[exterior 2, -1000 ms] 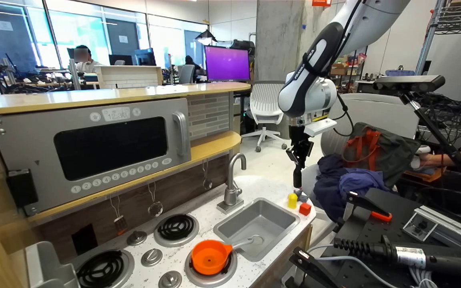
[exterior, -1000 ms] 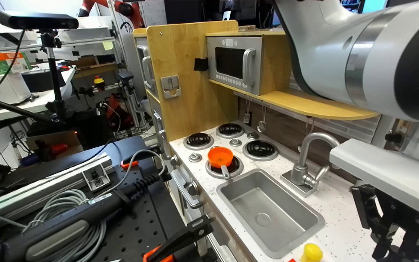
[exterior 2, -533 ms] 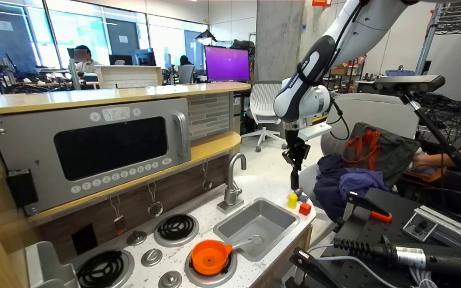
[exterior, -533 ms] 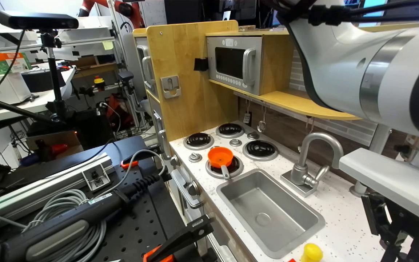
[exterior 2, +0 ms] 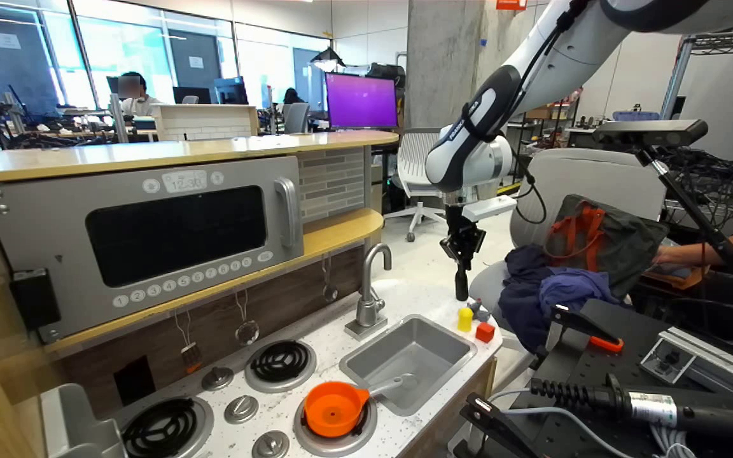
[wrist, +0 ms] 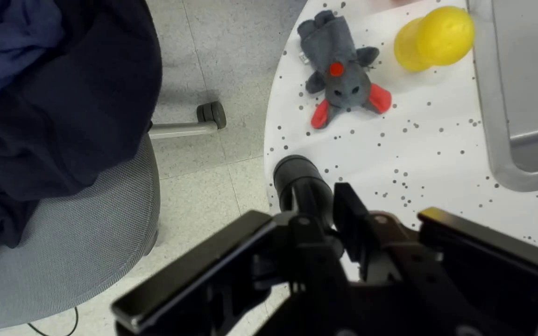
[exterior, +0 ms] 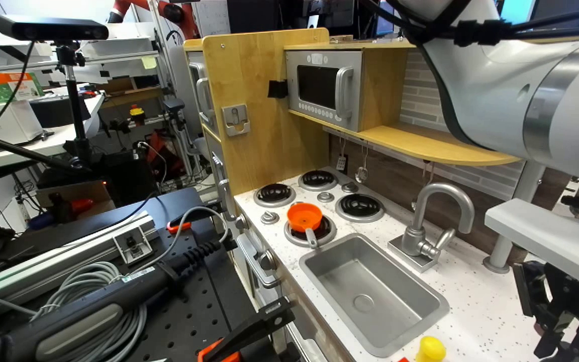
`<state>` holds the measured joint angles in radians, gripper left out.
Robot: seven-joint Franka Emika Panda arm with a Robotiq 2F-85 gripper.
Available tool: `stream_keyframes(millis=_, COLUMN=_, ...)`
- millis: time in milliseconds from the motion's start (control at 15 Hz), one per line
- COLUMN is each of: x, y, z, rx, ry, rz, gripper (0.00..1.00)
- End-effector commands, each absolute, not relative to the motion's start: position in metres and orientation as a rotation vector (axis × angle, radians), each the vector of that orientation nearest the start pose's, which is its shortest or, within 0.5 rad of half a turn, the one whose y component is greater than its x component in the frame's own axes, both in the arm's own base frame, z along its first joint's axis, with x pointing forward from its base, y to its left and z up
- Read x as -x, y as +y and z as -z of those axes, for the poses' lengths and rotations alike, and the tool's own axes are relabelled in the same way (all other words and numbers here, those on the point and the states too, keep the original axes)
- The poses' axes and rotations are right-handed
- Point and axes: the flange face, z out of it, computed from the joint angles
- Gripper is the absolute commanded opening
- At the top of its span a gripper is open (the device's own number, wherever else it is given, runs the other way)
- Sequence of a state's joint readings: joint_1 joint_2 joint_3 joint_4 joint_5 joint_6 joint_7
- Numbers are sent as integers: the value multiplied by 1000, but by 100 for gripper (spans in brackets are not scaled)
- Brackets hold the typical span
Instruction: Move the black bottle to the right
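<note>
At the edge of the counter [wrist: 418, 158] | black bottle [exterior 2: 461, 287] below the fingers [wrist: 349, 214] | fingers clamped on its top

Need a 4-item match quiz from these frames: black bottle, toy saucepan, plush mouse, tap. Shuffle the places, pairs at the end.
Column 1
1. black bottle
2. toy saucepan
3. plush mouse
4. tap

Column 2
A. on a stove burner
B. standing beside the sink
C. held in the gripper
D. lying on the counter

Pairs: 1-C, 2-A, 3-D, 4-B
</note>
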<state>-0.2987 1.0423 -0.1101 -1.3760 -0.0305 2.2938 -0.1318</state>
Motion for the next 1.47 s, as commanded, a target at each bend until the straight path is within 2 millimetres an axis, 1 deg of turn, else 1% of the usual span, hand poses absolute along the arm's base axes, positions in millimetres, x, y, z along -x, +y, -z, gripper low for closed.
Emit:
stream_keyframes(millis=0, x=-665, y=-269, z=-70, rx=3146, ry=350, rz=-266, gripper=4)
stream_keyframes(millis=267, x=-670, y=-265, z=-69, rx=3128, ry=346, rz=-294, gripper=4)
stream_keyframes(millis=333, x=-670, y=-265, z=-68, rx=3129, ry=350, rz=-309, gripper=42)
stream_keyframes(millis=400, x=-670, y=-266, z=-68, rx=3132, ry=347, rz=-320, gripper=43)
stream_keyframes(millis=533, x=-667, y=-267, z=-66, rx=3130, ry=341, rz=-354, gripper=56)
stream_keyframes(millis=600, x=-665, y=-268, z=-67, rx=3123, ry=327, rz=-366, gripper=65)
stream_keyframes(millis=733, x=-661, y=-269, z=-69, rx=3115, ry=301, rz=-390, gripper=80)
stream_keyframes(millis=867, x=-655, y=-273, z=-75, rx=3097, ry=323, rz=-439, gripper=95)
stream_keyframes(millis=933, x=-651, y=-275, z=-80, rx=3094, ry=333, rz=-452, gripper=99)
stream_keyframes(millis=1067, x=-644, y=-280, z=-93, rx=3099, ry=363, rz=-465, gripper=100)
stream_keyframes(millis=1133, x=-642, y=-282, z=-101, rx=3107, ry=381, rz=-441, gripper=100)
stream_keyframes(millis=1267, x=-638, y=-277, z=-123, rx=3141, ry=372, rz=-372, gripper=100)
stream_keyframes(millis=1400, x=-637, y=-262, z=-153, rx=3179, ry=319, rz=-278, gripper=100)
